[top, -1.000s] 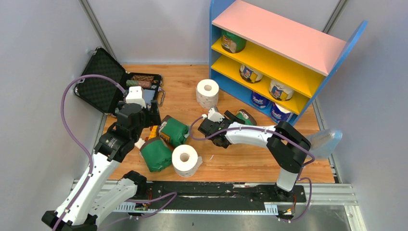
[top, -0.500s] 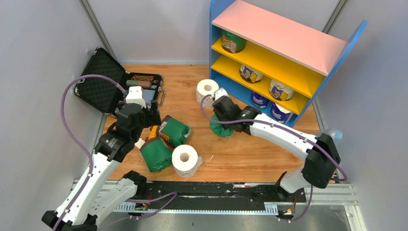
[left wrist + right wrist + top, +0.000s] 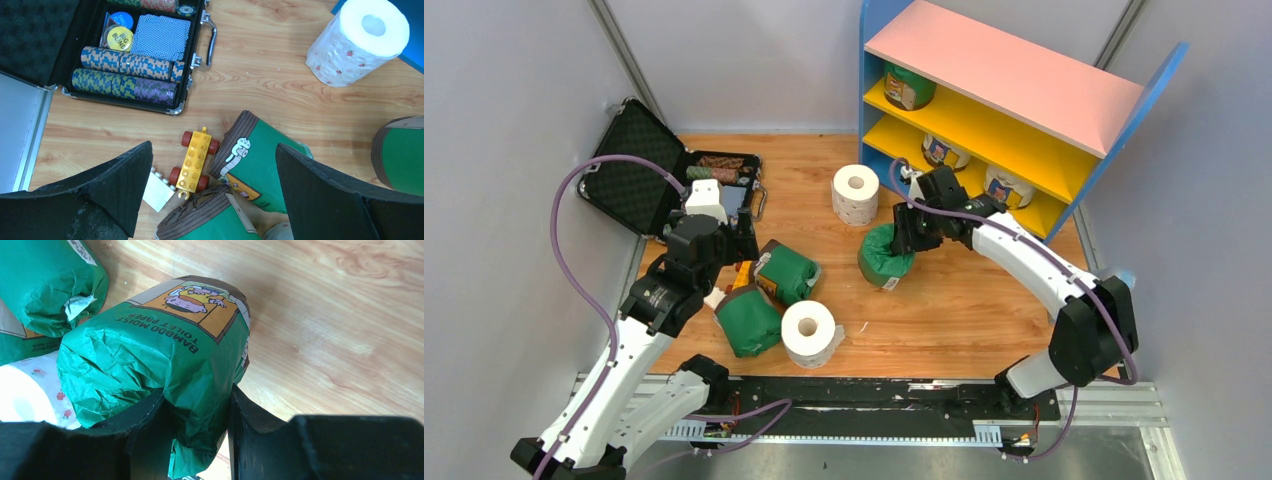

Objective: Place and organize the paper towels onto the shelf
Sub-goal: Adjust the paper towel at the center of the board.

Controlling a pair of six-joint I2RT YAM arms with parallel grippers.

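Observation:
My right gripper (image 3: 906,232) is shut on a green-wrapped paper towel roll (image 3: 883,257), pinching its wrapper end (image 3: 195,405) and holding it above the floor in front of the shelf (image 3: 1004,70). The shelf holds one green roll (image 3: 909,87) on the upper yellow board, cream rolls (image 3: 945,152) on the lower board and blue-and-white rolls (image 3: 964,209) at the bottom. Two green rolls (image 3: 786,273) (image 3: 748,320) and two bare white rolls (image 3: 855,194) (image 3: 809,332) lie on the floor. My left gripper (image 3: 212,185) is open above the green rolls (image 3: 260,165).
An open black case (image 3: 654,180) with poker chips (image 3: 127,75) lies at the back left. A yellow toy car (image 3: 195,160) and a white brick (image 3: 157,192) lie beside the green rolls. Grey walls close in both sides.
My right arm has moved up and turned its gripper, lifting the green roll off the floor. The left arm has not moved.

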